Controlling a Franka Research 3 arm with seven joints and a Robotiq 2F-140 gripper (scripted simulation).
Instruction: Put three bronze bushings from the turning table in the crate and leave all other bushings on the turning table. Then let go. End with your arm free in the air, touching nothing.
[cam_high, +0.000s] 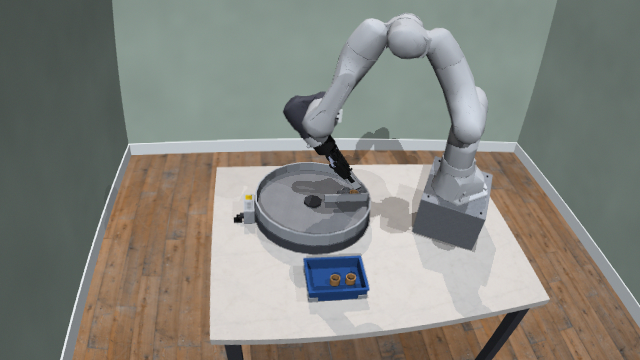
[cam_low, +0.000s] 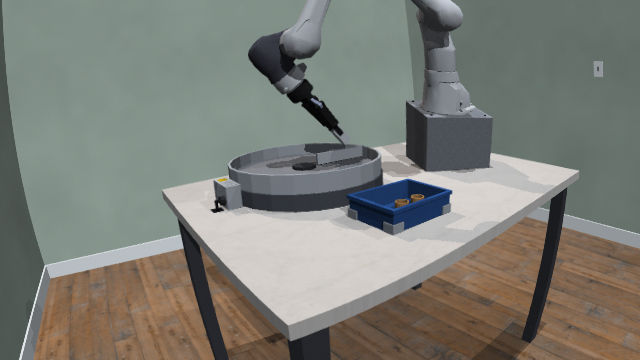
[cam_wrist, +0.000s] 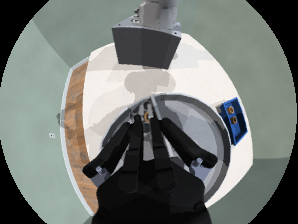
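Note:
The grey turning table (cam_high: 313, 204) holds a bronze bushing (cam_high: 354, 190) at its right side, against a grey bar (cam_high: 345, 198). A black hub sits at the table's middle. My gripper (cam_high: 352, 186) reaches down steeply, fingers nearly together, with the tips just over the bronze bushing. In the wrist view a bit of bronze (cam_wrist: 145, 117) shows at the fingertips (cam_wrist: 150, 115); I see nothing gripped. The blue crate (cam_high: 336, 278) at the front holds two bronze bushings (cam_high: 335, 279) (cam_high: 351, 278). From the side, the gripper (cam_low: 344, 141) is at the table's rim.
A small grey control box (cam_high: 248, 204) stands at the turning table's left. The robot's grey base block (cam_high: 452, 207) stands to the right. The crate (cam_low: 402, 207) sits close in front of the turning table's raised rim.

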